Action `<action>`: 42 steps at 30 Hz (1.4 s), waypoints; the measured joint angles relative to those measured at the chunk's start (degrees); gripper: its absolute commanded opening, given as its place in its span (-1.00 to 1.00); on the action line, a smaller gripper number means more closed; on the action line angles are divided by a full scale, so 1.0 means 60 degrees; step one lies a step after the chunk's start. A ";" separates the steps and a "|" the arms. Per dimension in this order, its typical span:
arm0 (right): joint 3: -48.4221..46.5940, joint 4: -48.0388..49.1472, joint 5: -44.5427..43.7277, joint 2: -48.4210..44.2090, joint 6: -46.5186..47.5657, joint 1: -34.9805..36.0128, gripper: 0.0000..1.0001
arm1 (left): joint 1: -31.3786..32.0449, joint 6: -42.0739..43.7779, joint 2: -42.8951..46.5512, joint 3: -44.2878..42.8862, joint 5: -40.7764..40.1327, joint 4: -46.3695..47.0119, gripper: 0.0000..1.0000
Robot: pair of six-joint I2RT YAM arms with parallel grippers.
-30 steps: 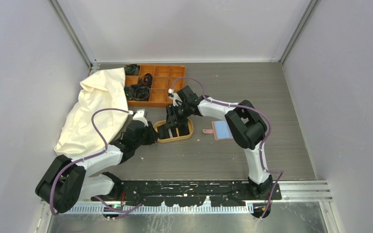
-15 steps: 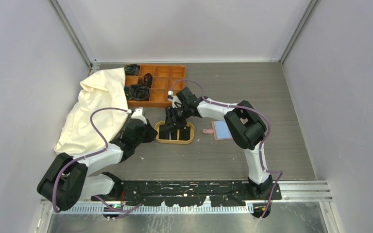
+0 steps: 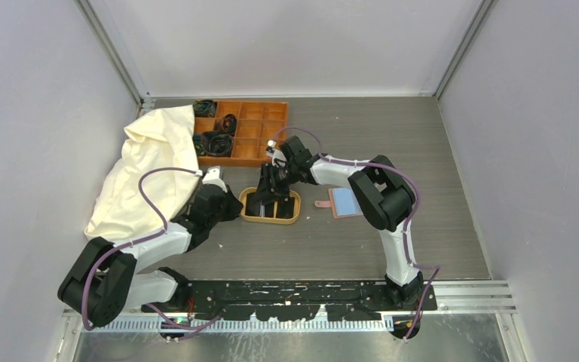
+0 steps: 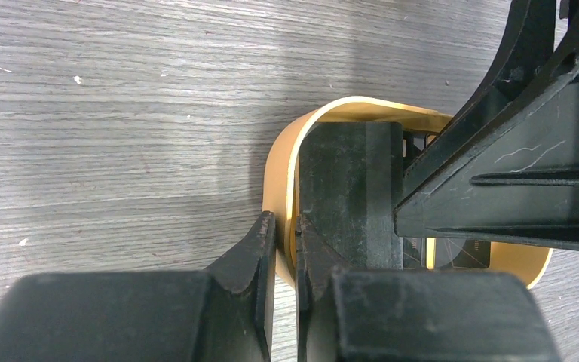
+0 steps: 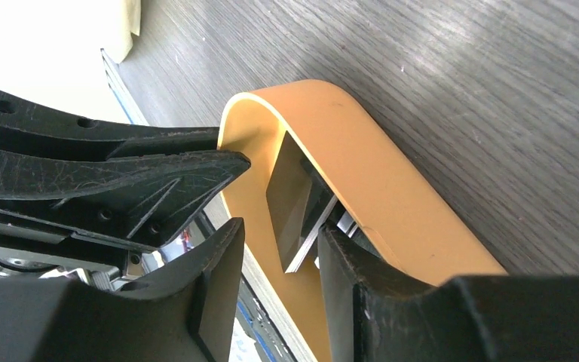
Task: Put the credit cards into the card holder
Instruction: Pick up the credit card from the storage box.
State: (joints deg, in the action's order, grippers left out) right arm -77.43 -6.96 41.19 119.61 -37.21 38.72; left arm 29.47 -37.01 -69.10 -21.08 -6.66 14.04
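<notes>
Black credit cards [image 5: 292, 197] stand tilted on edge inside an oval wooden tray [image 5: 362, 162]. My right gripper [image 5: 280, 234] reaches down into the tray, open, with a finger on each side of the cards' lower edge. My left gripper [image 4: 285, 240] is shut on the tray's left rim [image 4: 285, 162]. From above, the tray [image 3: 271, 219] sits mid-table. The card holder [image 3: 343, 202] lies open to the tray's right, pale blue lining up, its snap tab [image 3: 322, 204] pointing left.
An orange compartment box [image 3: 260, 128] holding dark cables stands behind the tray. A cream cloth bag [image 3: 147, 170] lies at the left, close to my left arm. Grey walls close in both sides and the back.
My left gripper has shut on the tray's left rim. The tray has turned square to the table. My right gripper's jaws have narrowed inside the tray.
</notes>
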 measured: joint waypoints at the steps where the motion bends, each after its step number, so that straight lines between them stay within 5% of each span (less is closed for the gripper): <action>1: 0.0015 0.0036 0.0015 0.0000 -0.0055 -0.0004 -0.12 | -0.0004 -0.0018 0.0000 0.0000 -0.0011 -0.0004 -1.00; 11: 0.0084 0.0856 0.0280 0.0004 -0.0382 0.0299 -0.22 | 0.0095 -0.0488 -0.0004 0.0000 0.0397 -0.0025 -1.00; 23: -0.0226 -0.0200 -0.0495 0.0000 0.0375 0.0412 -0.01 | 0.0087 -0.1202 -0.0025 0.0025 0.0470 -0.0018 -1.00; 42: 0.0412 -0.1096 -0.1457 -0.0940 0.1231 0.0255 -0.13 | 0.0131 -0.1337 0.0477 0.0200 0.0368 -0.0441 -1.00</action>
State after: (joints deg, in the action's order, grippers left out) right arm -74.96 -13.54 32.45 113.97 -29.82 40.25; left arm 30.26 -45.04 -66.24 -19.88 -4.45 11.40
